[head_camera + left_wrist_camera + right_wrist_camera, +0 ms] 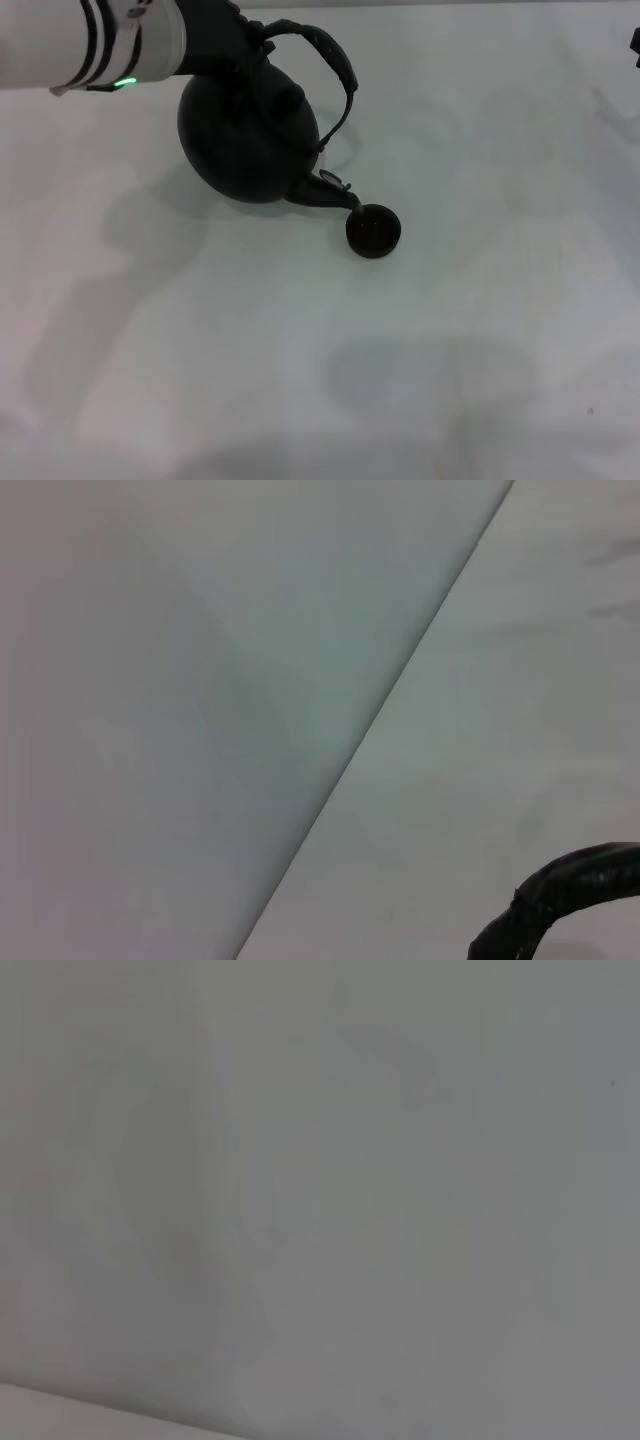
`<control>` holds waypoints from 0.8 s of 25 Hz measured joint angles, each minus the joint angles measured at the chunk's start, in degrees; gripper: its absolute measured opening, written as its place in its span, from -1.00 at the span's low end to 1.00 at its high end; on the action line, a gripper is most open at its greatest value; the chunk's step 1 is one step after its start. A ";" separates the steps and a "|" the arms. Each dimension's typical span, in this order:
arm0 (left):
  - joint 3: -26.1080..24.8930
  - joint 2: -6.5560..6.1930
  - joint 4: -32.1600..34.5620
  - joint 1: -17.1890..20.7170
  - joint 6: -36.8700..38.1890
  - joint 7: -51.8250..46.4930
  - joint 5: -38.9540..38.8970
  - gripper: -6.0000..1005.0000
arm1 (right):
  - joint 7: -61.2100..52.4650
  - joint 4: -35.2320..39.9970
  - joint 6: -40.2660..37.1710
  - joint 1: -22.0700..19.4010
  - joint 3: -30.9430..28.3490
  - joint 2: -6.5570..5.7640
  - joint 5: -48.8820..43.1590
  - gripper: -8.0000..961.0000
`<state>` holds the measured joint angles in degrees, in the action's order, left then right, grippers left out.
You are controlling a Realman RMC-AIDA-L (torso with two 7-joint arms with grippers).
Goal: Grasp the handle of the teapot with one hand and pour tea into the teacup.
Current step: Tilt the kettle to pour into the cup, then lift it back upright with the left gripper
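The black round-bellied teapot (245,140) is in the upper left of the head view, tilted toward the right. Its short spout (330,190) points down at the rim of the tiny dark teacup (373,230), which stands on the white table. I cannot see any tea. My left gripper (238,42) comes in from the upper left and is shut on the left end of the arched handle (338,60). A piece of the handle also shows in the left wrist view (570,890). My right gripper (636,45) is only a dark sliver at the far right edge.
The white table (320,360) spreads around the pot and cup with nothing else on it. The left wrist view shows the table's far edge (400,680) against a pale wall. The right wrist view shows only a plain pale surface.
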<state>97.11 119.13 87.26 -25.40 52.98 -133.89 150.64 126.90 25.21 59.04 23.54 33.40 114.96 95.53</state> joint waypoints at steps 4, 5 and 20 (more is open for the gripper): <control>1.21 -0.03 -0.04 -0.79 0.18 -0.51 1.46 -0.73 | 0.01 -0.03 -0.09 0.01 0.00 0.00 0.22 0.79; 1.46 -0.04 -0.06 -1.05 0.27 -0.58 1.81 -0.73 | 0.01 -0.05 -0.09 0.01 0.00 0.00 0.45 0.79; 3.87 -0.17 -0.91 -5.59 2.28 -1.18 6.04 -0.73 | 0.88 -1.01 -0.17 -0.08 0.00 -0.08 0.75 0.79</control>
<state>100.98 118.96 86.34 -30.99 55.27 -135.07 156.68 127.78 24.20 58.87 23.46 33.40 114.88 96.28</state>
